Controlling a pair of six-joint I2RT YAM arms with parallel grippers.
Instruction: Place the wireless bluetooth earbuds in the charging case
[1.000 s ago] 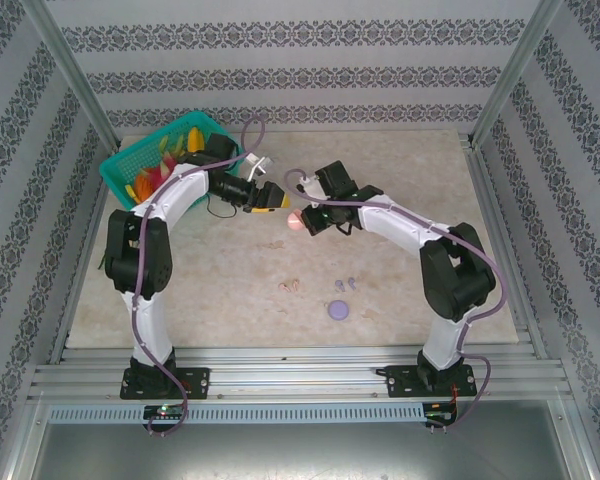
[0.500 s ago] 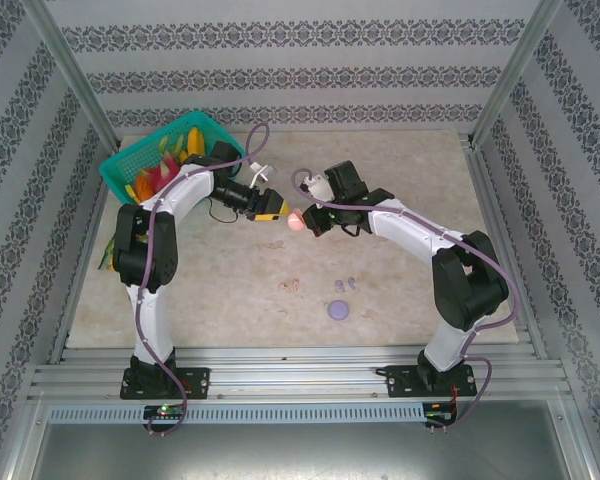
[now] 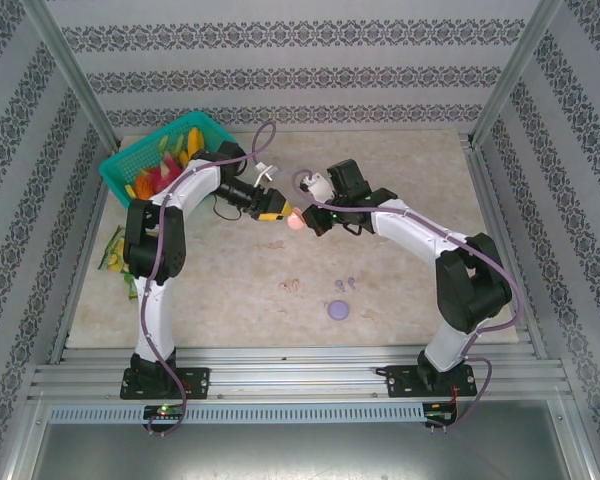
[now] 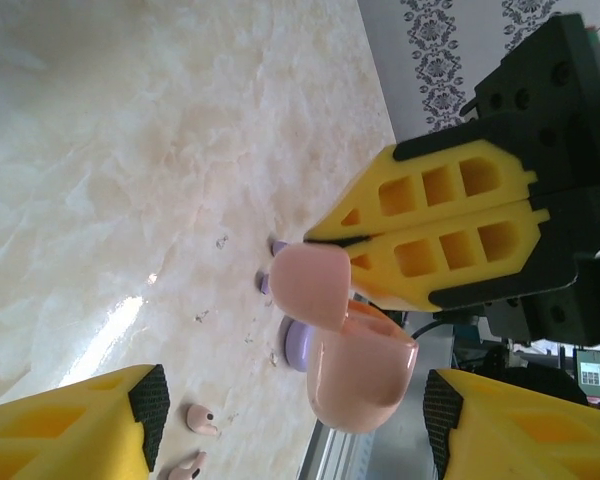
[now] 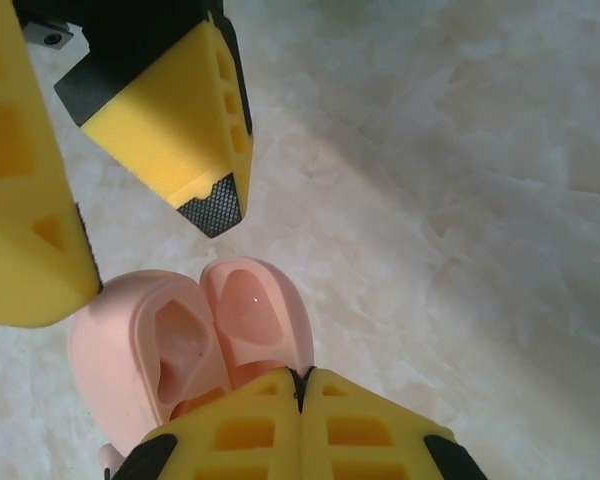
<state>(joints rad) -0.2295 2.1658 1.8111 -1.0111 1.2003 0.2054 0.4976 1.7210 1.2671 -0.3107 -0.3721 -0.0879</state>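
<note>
The right hand (image 5: 298, 378) pinches the glossy, rounded pink charging case (image 4: 360, 370) where its two open halves meet, aloft over the counter's (image 3: 400, 170) middle. The left hand (image 4: 295, 415) stands wide astride it and should close gently and squarely on the slippery lower shell. The tiny stemmed earbuds (image 3: 290, 287) lie toward the counter's near edge.
</note>
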